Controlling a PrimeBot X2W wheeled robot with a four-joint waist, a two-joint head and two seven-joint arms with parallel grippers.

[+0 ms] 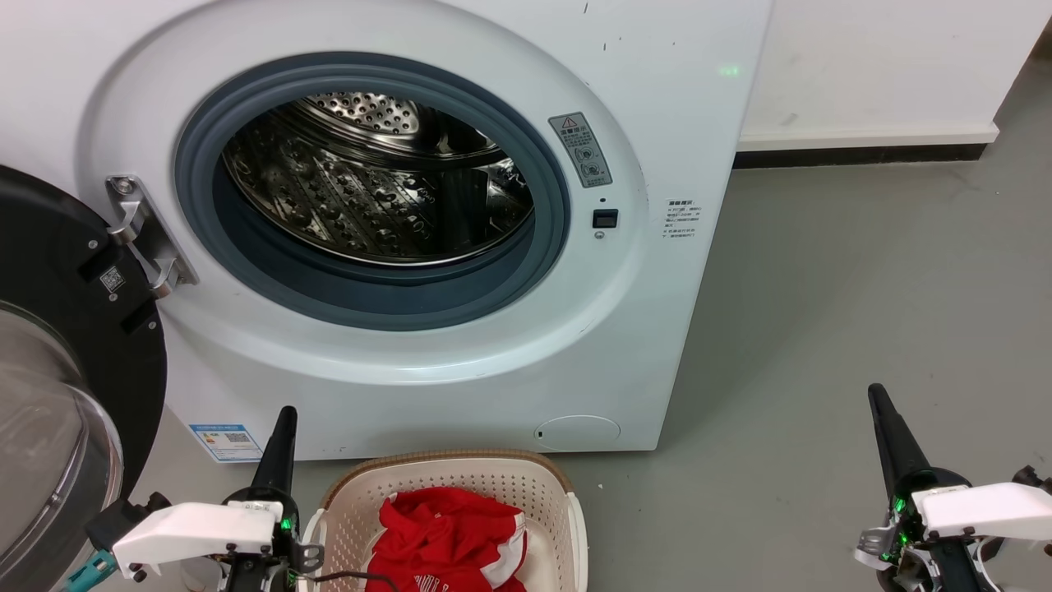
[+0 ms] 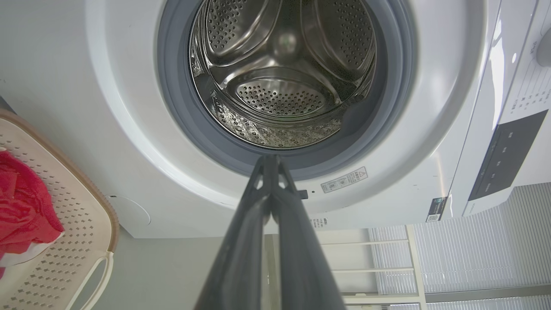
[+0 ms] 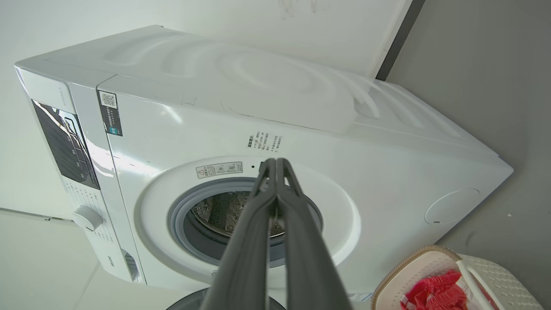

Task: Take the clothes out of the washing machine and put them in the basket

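Left gripper (image 1: 284, 418) at the lower left of the head view, long dark fingers pressed tip to tip and clamped on nothing, pointing up just left of the basket (image 1: 460, 457). Right gripper (image 1: 876, 396) at the lower right, fingers likewise drawn together and empty-handed, well apart from the basket, over grey floor (image 1: 863, 288). Inside the basket, between the two arms and just in front of the washing machine (image 1: 674, 123): the clothes (image 1: 444, 534), a crumpled red heap with white stripes, resting against the cream perforated wall. Beyond, the porthole standing open, grey rubber rim (image 1: 370, 306) ringing a gleaming perforated steel drum (image 1: 370, 197), bare metal on show. Black-framed glass door (image 1: 57, 329) swung out to the left on its metal hinge (image 1: 144, 238).
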